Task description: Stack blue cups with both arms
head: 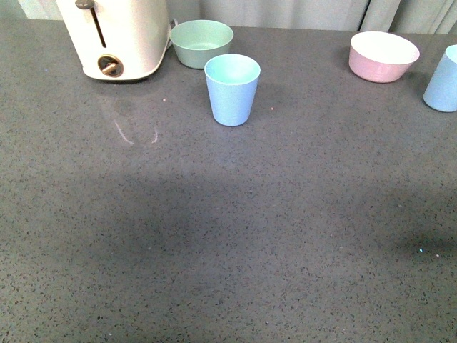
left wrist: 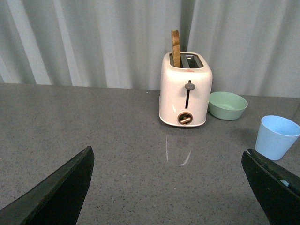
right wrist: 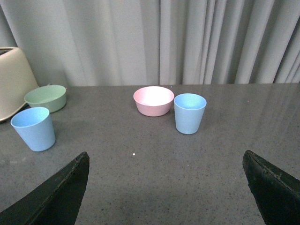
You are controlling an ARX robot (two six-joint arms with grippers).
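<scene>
Left gripper: spread wide open, nothing between its fingers, and we can't see them touching anything; there's just grey countertop in the gap.
Right gripper: same deal, with its two black fingers wide apart and holding nothing.
First blue cup: upright, mouth up, around the middle of the far part of the counter. It stands near the green bowl, on the side closer to us and not touching it.
Second blue cup: upright too, way over on the right (the front view cuts it off at the edge). It's just beside the pink bowl; we can't tell if they touch.
Cups together: well apart, each standing on its own, not stacked.
Toaster: cream, far left, with a slice of toast sticking up from one slot; the green bowl sits just to its right.
Arms: neither shows in the front view.
</scene>
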